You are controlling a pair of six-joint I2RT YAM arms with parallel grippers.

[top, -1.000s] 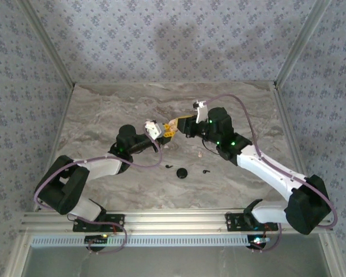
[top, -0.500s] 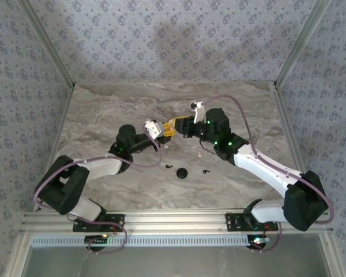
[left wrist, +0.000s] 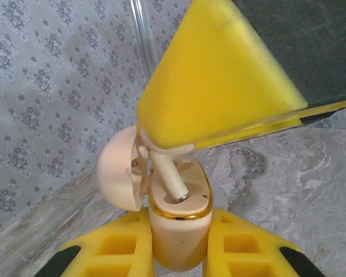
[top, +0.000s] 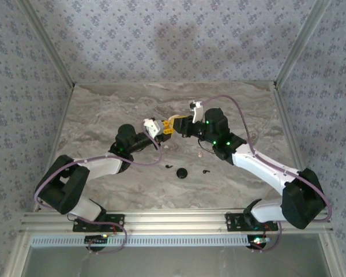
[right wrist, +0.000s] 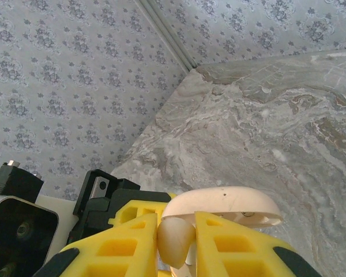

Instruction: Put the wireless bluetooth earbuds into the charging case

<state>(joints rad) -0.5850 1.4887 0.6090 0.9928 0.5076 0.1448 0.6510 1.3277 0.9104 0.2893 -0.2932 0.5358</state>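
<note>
Low centre, left gripper [left wrist: 179,261] clamps the open charging case [left wrist: 180,231]. Right gripper [right wrist: 174,255] pinches a cream earbud [right wrist: 174,239], stem partly in, not yet seated.

My left arm [top: 101,166] and my right arm [top: 265,167]: white shells between black joint housings [top: 303,202], with small green lights [top: 218,143] glowing near each wrist. A lilac cable [top: 237,101] loops along each arm. A white bracket [top: 197,107] is mounted by each wrist. My left hand [left wrist: 179,248] and my right hand [right wrist: 176,245]: two yellow fingers [left wrist: 118,251] apiece, moulded with rectangular pockets, black at the outer corners.
</note>
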